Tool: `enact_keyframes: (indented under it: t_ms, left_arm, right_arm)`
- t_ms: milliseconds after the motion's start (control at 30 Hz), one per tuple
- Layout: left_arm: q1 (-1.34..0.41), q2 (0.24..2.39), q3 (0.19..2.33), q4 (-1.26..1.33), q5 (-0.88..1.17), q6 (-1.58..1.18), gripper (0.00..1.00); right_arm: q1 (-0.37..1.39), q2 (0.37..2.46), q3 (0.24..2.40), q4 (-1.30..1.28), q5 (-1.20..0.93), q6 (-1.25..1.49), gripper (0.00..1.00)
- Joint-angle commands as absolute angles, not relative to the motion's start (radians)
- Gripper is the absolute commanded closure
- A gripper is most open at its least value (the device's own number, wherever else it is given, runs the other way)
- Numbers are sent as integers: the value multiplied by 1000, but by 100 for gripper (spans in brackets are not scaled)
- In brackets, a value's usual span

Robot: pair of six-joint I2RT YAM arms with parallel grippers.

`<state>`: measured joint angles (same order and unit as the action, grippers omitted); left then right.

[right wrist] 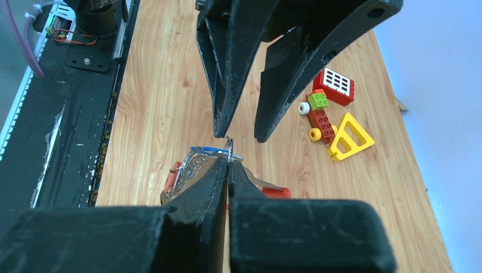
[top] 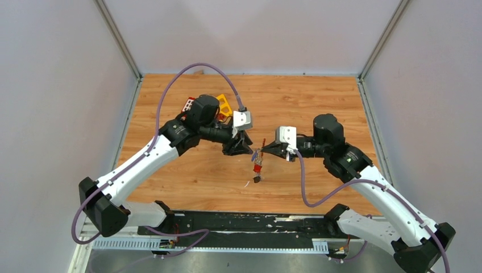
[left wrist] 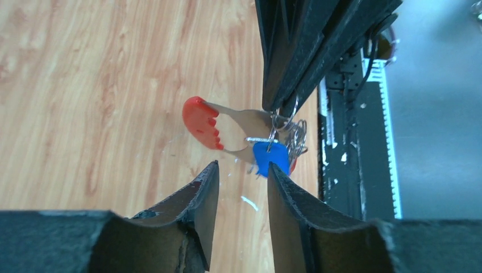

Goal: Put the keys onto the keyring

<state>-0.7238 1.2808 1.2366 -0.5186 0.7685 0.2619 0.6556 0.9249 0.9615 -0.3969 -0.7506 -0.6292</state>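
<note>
Where the two arms meet over the middle of the table, the right gripper (right wrist: 228, 166) has its jaws pressed fully together on a thin wire ring (left wrist: 291, 116) of the keyring (top: 258, 166), holding the bunch up off the wood. Facing it just beside the ring, the left gripper (left wrist: 242, 168) stands with its jaws apart, gripping nothing; the blue key (left wrist: 270, 158) sits right at the gap between its tips.

From the pinched ring, the strap (left wrist: 250, 120) runs out to the red clip (left wrist: 200, 122). In the left wrist view that long axis lies sideways, the red end pointing left, away from the ring. In the top view the bunch trails from the fingertips toward the near edge, ending in a small dark piece; whether that piece hangs or lies on the wood cannot be told.

Beneath is a light wood-grain table (top: 318, 102), closed in by plain pale walls (top: 256, 28) on the far, left and right sides, with a black rail (top: 244, 223) along the near edge between the arm bases.

Toy blocks (right wrist: 321, 116), a yellow triangular frame (right wrist: 352, 136) and a red square block (right wrist: 339, 85) cluster at the far left, behind the left arm and well apart from the keyring. Bare wood lies all round the grippers, widest toward the far right corner.
</note>
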Motion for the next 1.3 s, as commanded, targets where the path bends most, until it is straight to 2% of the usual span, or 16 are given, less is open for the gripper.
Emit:
enact_keyframes:
  t_ms: [0,167,333,567,767,1267]
  left_arm:
    - [-718,1207,1274,-557,720,456,52]
    - [-718,1143,1225,-508,735,604,40]
    - [-719,1128,1202,-472,765,650,38]
    - [-738,1108,1107,-345,775,605,40]
    - [-741,1108,1077,-329,795,602,47]
    - [-752,1137,1063,-293,870,553,55]
  right_arm:
    - [637,930,964,-321,-832,-582,100]
    - [614,961,974,-309,-895,-541,100]
    - [595,995,993,-310,-965,-504,100]
    - [586,1052,1020,-315,-1047,-469,100]
    - [579,1056,1012,-282,-1068,-441,100]
    - [574,1063,1001,-268,-1066,-436,100]
